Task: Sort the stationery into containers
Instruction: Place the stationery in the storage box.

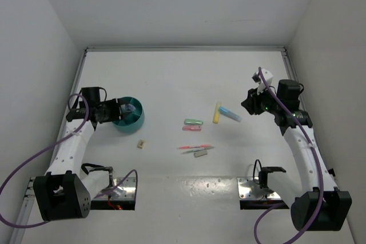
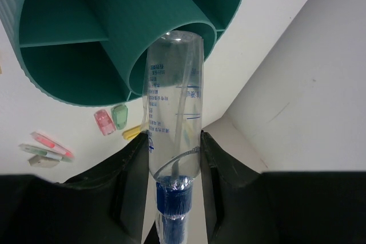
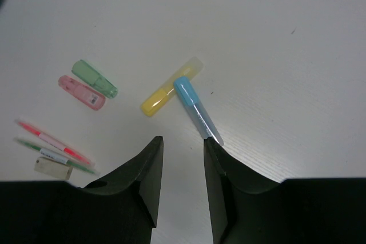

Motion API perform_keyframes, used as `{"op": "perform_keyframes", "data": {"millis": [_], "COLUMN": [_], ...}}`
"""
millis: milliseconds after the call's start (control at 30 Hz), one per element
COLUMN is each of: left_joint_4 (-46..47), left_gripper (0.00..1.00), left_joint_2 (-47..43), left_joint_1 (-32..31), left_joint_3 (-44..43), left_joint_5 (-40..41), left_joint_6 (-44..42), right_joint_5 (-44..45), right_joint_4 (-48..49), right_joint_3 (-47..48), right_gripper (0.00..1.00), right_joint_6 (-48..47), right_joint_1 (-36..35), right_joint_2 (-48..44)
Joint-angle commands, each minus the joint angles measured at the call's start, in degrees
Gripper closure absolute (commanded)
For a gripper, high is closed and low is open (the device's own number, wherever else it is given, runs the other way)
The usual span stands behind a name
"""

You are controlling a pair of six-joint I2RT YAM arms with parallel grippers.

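— Left pincer (image 2: pixel 173 148): clenched on what?
— Clenched on the clear pen (image 2: pixel 173 101), blue cap back between the fingers (image 2: pixel 128 181), free end out over the teal cup (image 2: pixel 63 92).
— Over which part?
— Seemingly the round middle pocket (image 2: pixel 139 70), right at the tip. Hard to tell whether already past the rim.
— How to finish well?
— Probably tilt more upright, centre the tip on that pocket, lower well below the rim, only then let go. Keep off the dividers (image 2: pixel 114 27): likely to kick the pen out or shove the light cup.
— And the right pincer (image 3: pixel 182 141)?
— Released, grasping nothing, hanging above the table (image 3: pixel 286 27). Just ahead of its tips, the light-blue pen (image 3: pixel 197 112), touching the yellow pen (image 3: pixel 163 92) at one end. Further left, well apart: green piece (image 3: pixel 94 78) and pink piece (image 3: pixel 81 92), side by side.
— Next for the right, then?
— Likely the light-blue pen; best gripped mid-shaft, clear of the yellow.
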State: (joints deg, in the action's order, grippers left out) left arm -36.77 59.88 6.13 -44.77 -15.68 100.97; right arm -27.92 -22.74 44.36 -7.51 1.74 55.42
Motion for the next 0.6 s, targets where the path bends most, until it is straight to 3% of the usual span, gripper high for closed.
{"op": "perform_keyframes", "data": {"millis": [0,67,133,233,333,567], "left_joint_4": [2.1,2.1,2.1,2.1,2.1,1.5], "left_gripper": [0.8,0.73,0.58,0.49,0.43,0.42], "left_joint_2": [0.2,0.2,0.2,0.2,0.2,-0.3], "left_joint_1": [-0.3,-0.3,-0.3,-0.3,-0.3,-0.3], "left_joint_3": [-0.2,-0.2,-0.8,-1.3,-1.8,-5.6], "left_joint_5": [-1.5,-1.5,-1.5,-1.5,-1.5,-1.5], "left_joint_6": [-0.2,-0.2,-0.2,-0.7,-0.7,-3.1], "right_joint_5": [-1.0,-1.0,-1.0,-1.0,-1.0,-1.0], "right_joint_4": [1.5,1.5,1.5,1.5,1.5,1.5], "right_joint_3": [2.2,2.2,2.2,2.2,2.2,2.2], "right_gripper": [0.65,0.65,0.65,0.65,0.65,0.65], "right_joint_6": [-0.4,-0.4,-0.4,-0.4,-0.4,-0.4], "right_joint_1": [0.2,0.2,0.2,0.2,0.2,0.2], "right_joint_2": [-0.3,-0.3,-0.3,-0.3,-0.3,-0.3]}}
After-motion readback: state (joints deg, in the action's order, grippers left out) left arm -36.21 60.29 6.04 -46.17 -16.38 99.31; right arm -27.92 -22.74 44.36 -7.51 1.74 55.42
